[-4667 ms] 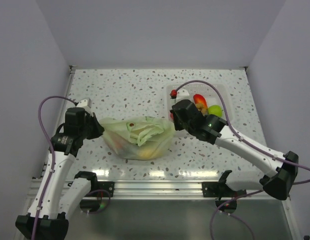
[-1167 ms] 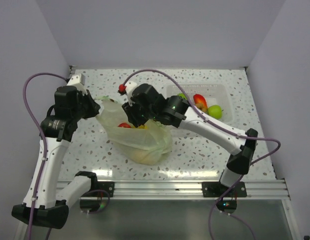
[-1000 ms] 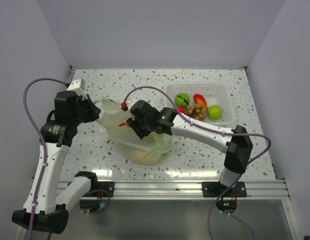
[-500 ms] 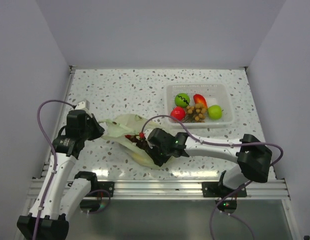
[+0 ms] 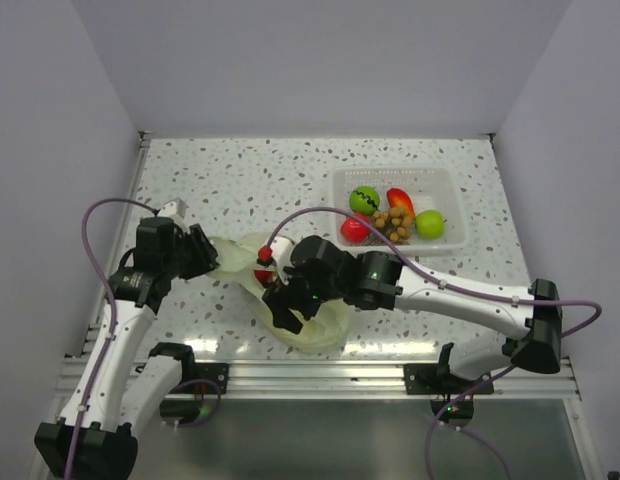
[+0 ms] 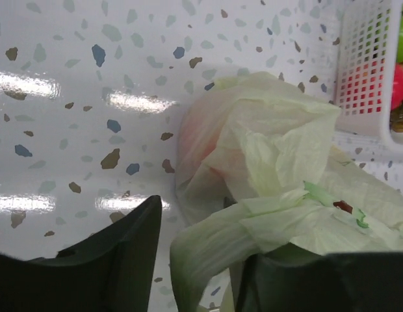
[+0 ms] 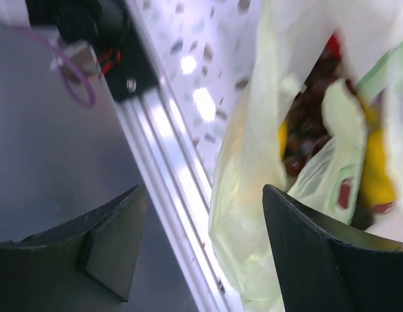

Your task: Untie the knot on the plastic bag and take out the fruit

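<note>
Just now the left claw (image 6: pixel 201 237) spread, freeing the bag (image 6: pixel 273 149); the right claw (image 7: pixel 203 192) gapes too, so fruit (image 7: pixel 312 123) stays inside.

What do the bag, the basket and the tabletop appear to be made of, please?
Bag: thin pale green plastic film, translucent and crinkled; contents' colours show through.
Basket: rigid white plastic, judging by its moulded lattice wall.
Tabletop: glossy white speckled surface, terrazzo-look; stone or laminate, I cannot tell.
</note>
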